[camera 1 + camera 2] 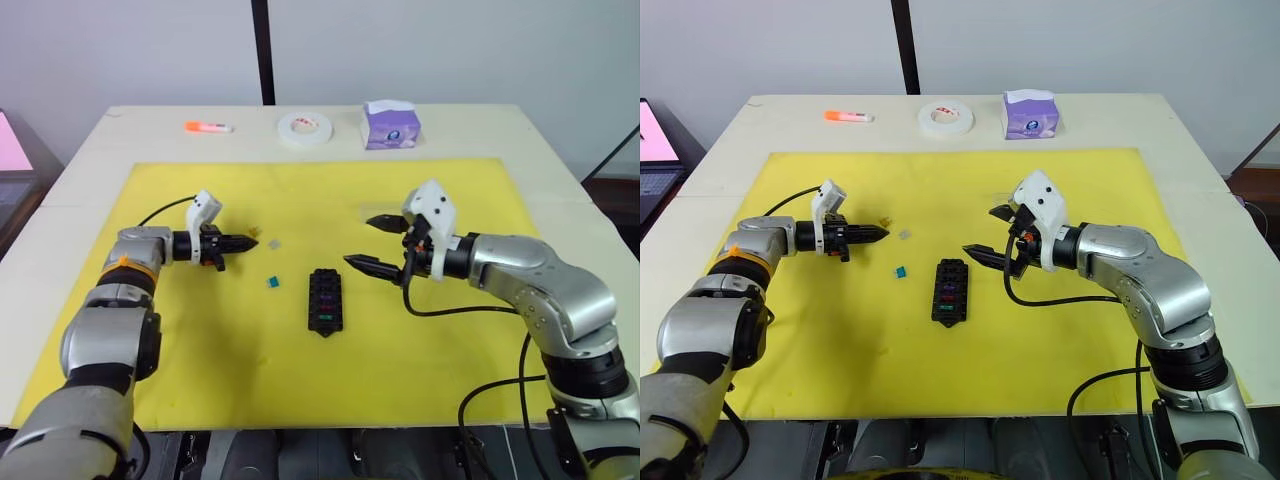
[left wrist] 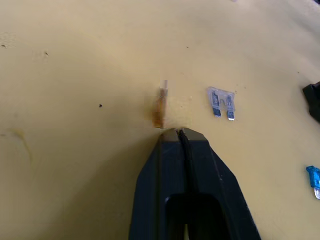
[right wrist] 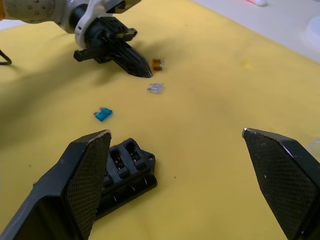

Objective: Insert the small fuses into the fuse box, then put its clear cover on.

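Left wrist view shows the left end effector [image 2: 179,133] pressed together, tips just beside the amber fuse [image 2: 159,107], a grey fuse [image 2: 221,101] nearby. Left eye view shows the right end effector [image 1: 374,243] spread apart beside the fuse box [image 1: 324,300] at frame centre.

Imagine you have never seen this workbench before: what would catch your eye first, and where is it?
The black fuse box stands out at the middle of the yellow mat, with a few coloured fuses already in its slots. The right gripper hangs wide open just to its right. On the other side the left gripper, shut, points at three loose fuses on the mat: an amber fuse, a clear grey fuse and a teal fuse.
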`<state>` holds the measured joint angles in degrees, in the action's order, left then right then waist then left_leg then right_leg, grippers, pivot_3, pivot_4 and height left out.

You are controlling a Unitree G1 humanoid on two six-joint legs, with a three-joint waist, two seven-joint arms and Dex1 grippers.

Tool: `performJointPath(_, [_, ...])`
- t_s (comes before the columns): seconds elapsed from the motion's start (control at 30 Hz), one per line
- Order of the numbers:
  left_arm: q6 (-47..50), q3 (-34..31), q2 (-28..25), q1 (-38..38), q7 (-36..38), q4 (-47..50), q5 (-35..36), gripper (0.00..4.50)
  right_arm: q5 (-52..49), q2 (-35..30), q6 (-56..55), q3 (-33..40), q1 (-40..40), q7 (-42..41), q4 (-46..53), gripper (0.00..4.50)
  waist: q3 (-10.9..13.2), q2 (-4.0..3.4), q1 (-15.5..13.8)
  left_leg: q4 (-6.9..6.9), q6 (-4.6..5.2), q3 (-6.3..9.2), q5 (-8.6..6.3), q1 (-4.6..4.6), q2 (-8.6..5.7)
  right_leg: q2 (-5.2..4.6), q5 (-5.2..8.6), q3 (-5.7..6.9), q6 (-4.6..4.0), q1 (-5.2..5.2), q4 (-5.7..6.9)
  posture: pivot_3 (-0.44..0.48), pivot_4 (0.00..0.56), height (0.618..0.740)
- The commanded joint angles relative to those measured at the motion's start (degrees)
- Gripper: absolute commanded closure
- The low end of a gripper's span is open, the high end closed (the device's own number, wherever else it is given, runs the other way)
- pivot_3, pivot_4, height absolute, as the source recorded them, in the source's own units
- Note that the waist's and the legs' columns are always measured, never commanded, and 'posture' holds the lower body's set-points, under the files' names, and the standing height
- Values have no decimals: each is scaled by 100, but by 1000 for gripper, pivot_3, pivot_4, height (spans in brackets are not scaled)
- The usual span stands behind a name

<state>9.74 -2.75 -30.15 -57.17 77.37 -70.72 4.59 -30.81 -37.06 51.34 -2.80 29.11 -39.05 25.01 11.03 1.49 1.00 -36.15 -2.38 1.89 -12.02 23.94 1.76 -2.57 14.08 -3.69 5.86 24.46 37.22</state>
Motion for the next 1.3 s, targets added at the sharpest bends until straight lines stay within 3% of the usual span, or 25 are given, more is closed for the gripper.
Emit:
performJointPath(0.03, [144, 24, 71, 213, 100, -90, -38, 4474, 58, 14, -168, 55, 47, 15, 44, 0, 0, 0, 2, 0, 0, 0, 0, 0, 0, 0, 0, 0, 0, 0, 0, 0, 150, 740])
performJointPath(0.23, [22, -61, -93, 282, 80, 76, 31, 4474, 120, -36, -264, 62, 27, -41, -42, 0, 0, 0, 19, 1, 0, 0, 0, -1, 1, 1, 0, 0, 0, 0, 0, 0, 150, 740])
performJointPath(0.33, [-51, -140, -183, 248, 49, 190, 97, 3943, 122, -50, -276, 87, 7, -60, -42, 0, 0, 0, 22, 2, 0, 0, 0, -3, 2, 3, 0, 0, 0, 0, 2, 0, 150, 740])
performJointPath(0.5, [-249, -298, -221, 245, -24, 534, 276, 2404, 98, -28, -281, 128, -26, -67, -40, 0, 0, 0, 20, 2, 0, 1, 0, -5, 4, 5, -2, 0, -4, 0, 4, 0, 150, 740])
performJointPath(0.73, [-474, -247, 5, 135, -364, 615, 271, 2404, 99, 34, -313, 87, 15, -76, -78, 0, 0, 0, -1, 0, 0, 1, 0, -3, 4, 5, -4, 0, -7, 0, 3, 0, 150, 740])
performJointPath(1.0, [34, -176, 176, -36, -778, 207, 184, 2404, 119, 30, -310, 114, -36, -27, -33, 0, 0, 1, -8, -2, 0, 1, 0, -1, 3, 5, -4, 0, -6, 0, 3, 0, 150, 740])
performJointPath(1.3, [659, -650, 500, -121, -1311, -138, 505, 2404, 149, 74, -365, 86, -109, 91, 29, 0, -1, -1, -46, -6, 0, 2, 0, -3, 0, 2, -5, 0, -3, -7, 3, 0, 150, 740])
